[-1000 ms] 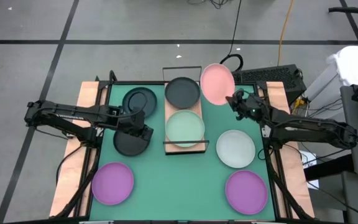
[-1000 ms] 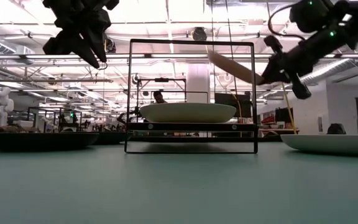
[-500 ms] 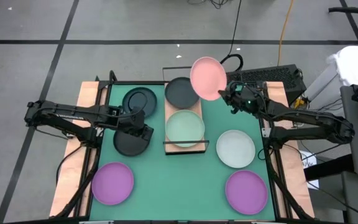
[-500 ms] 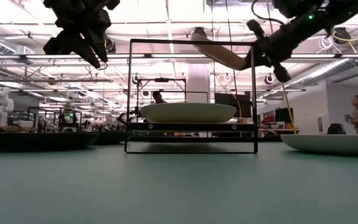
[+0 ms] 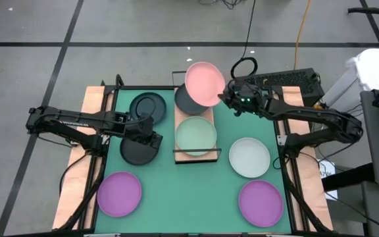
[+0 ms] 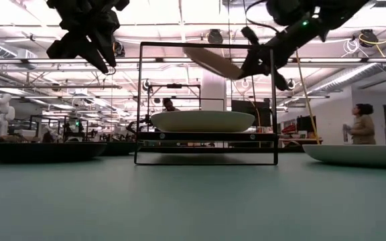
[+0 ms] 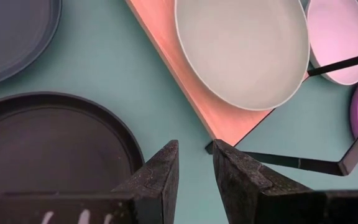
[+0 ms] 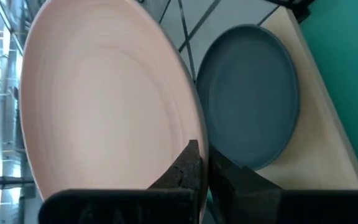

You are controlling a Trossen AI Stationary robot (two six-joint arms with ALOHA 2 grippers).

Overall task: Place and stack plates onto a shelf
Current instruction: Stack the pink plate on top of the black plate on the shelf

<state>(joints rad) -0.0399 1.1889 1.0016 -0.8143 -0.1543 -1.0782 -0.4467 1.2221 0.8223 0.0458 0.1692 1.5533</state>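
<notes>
The right claw (image 5: 224, 99) pinches the rim of the pink plate (image 5: 204, 83), holding it tilted in the air over the dark grey plate (image 5: 184, 102) at the shelf's (image 5: 210, 118) far end, while the left claw (image 5: 151, 139), slightly parted and empty, hovers above the green desk (image 5: 189, 191).

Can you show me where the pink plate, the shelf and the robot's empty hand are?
pink plate (image 5: 204, 83): high view, plate's middle.
shelf (image 5: 202, 115): high view, bare wood between two plates.
left gripper (image 7: 194, 171): left wrist view, between its fingertips.
</notes>
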